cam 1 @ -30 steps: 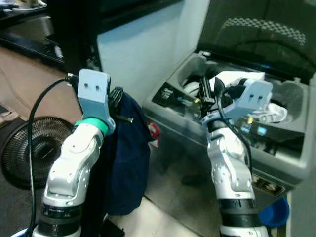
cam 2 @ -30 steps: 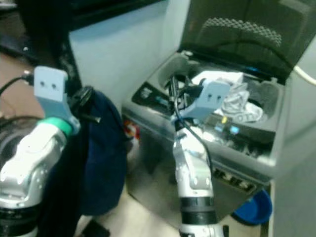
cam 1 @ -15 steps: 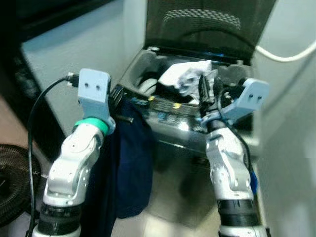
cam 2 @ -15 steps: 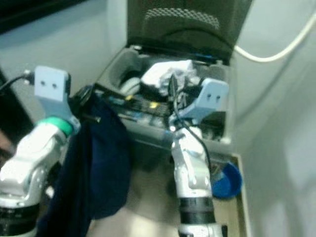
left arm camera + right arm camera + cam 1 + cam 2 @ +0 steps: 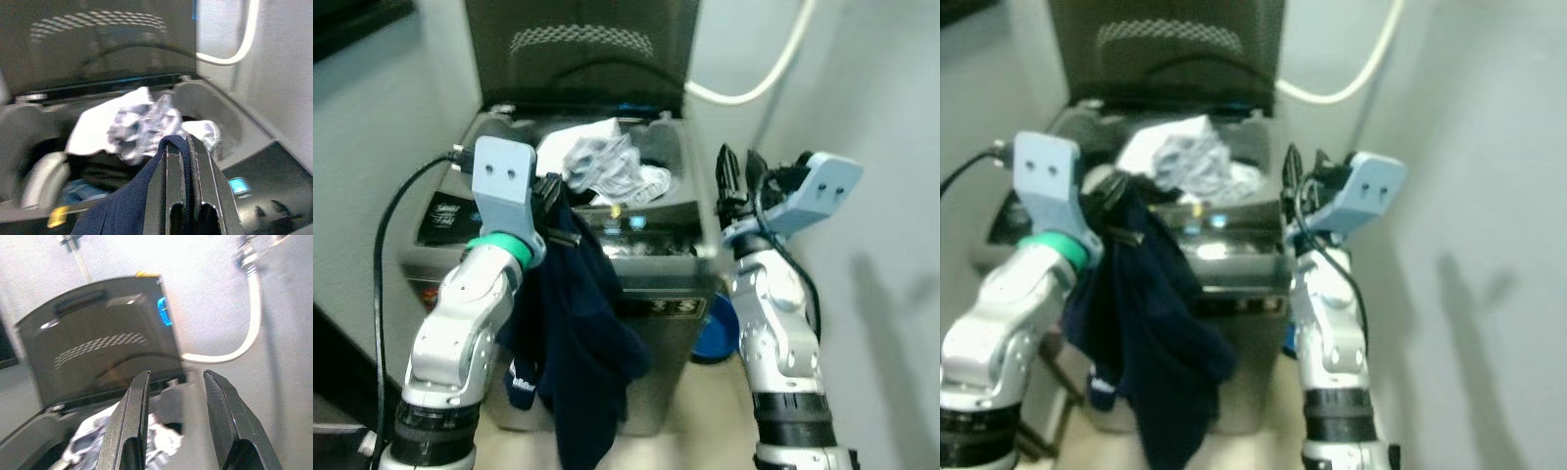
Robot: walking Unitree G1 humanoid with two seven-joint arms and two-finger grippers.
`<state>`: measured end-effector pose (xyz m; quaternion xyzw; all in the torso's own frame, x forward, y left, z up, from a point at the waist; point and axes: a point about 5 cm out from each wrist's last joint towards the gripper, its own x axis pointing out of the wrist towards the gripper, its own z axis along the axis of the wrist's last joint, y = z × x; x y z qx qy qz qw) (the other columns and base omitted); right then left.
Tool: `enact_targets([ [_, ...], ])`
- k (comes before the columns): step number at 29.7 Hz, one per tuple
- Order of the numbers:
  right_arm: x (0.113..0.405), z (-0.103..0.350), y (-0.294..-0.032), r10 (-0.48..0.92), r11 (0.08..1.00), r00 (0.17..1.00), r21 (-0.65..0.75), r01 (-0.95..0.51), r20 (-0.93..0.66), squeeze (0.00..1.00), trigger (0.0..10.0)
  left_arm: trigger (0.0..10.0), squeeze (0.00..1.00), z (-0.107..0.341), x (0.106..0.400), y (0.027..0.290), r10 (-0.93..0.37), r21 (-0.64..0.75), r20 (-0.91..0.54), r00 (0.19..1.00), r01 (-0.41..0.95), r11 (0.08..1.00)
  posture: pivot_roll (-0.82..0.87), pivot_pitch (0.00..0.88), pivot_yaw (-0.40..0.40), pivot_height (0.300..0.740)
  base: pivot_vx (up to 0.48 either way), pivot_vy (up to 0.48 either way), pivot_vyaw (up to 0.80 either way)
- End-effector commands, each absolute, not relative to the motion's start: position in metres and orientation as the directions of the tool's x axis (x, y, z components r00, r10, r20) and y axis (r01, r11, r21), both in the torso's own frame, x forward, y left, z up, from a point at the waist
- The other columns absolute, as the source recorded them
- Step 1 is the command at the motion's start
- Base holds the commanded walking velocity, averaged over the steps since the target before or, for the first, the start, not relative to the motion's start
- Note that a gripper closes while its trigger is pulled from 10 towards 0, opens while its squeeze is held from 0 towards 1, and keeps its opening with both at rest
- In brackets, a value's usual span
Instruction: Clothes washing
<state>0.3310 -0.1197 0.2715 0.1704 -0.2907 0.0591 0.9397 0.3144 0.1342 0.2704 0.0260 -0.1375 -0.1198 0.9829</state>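
Robot holding a garment at an open washing machine.
The left gripper (image 5: 177, 161) is clamped on a navy garment (image 5: 582, 343) hanging before the washing machine (image 5: 656, 294); white laundry (image 5: 597, 162) fills its tub. The right gripper (image 5: 176, 396), fingers apart, is raised just right.

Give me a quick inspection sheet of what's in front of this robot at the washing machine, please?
Surface: top-loading washing machine, lid raised, tub open.
Job's things: dark blue garment hanging from the left gripper in front of the machine; white and grey laundry heaped in the tub.
Clutter: blue basin on the floor beside the machine.
Grippers: left gripper shut on the dark blue garment, held before the tub; right gripper open, empty, raised beside the machine.
Cables: black cable running to the left wrist; white hose along the wall.
Surroundings: pale walls close on both sides.
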Motion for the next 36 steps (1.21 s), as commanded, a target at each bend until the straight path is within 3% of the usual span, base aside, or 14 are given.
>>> enact_targets([
  [1, 0.3313, 0.2704, -0.1193, 0.004, 0.928, 0.828, 0.308, -0.212, 0.560, 0.00, 10.0, 10.0, 0.00, 0.2744, 0.3127, 0.1347, -0.237, 0.087, 0.290, 0.927, 0.221, 0.971, 0.07, 0.020, 0.044, 0.740, 0.000, 0.000, -0.80],
  [6, 0.3315, 0.2703, -0.1195, 0.003, 0.927, 0.830, 0.311, -0.212, 0.558, 0.00, 10.0, 10.0, 0.00, 0.2742, 0.3126, 0.1346, -0.234, 0.089, 0.290, 0.928, 0.217, 0.972, 0.07, 0.020, 0.044, 0.740, 0.000, 0.000, -0.80],
  [15, 0.3329, 0.2686, -0.1195, -0.001, 0.933, 0.834, 0.301, -0.199, 0.552, 0.00, 10.0, 10.0, 0.00, 0.2743, 0.3126, 0.1348, -0.228, 0.093, 0.292, 0.929, 0.210, 0.973, 0.07, 0.019, 0.039, 0.740, 0.000, 0.000, 0.00],
  [31, 0.3347, 0.2660, -0.1143, 0.019, 0.932, 0.837, 0.292, -0.213, 0.547, 0.00, 10.0, 10.0, 0.00, 0.2769, 0.3126, 0.1365, -0.222, 0.090, 0.306, 0.926, 0.204, 0.975, 0.08, 0.004, 0.039, 0.740, 0.000, 0.480, 0.00],
  [36, 0.3351, 0.2661, -0.1134, 0.026, 0.933, 0.835, 0.287, -0.218, 0.550, 0.00, 10.0, 10.0, 0.00, 0.2783, 0.3128, 0.1374, -0.222, 0.111, 0.314, 0.923, 0.196, 0.974, 0.08, 0.001, 0.037, 0.740, 0.000, 0.000, 0.00],
])
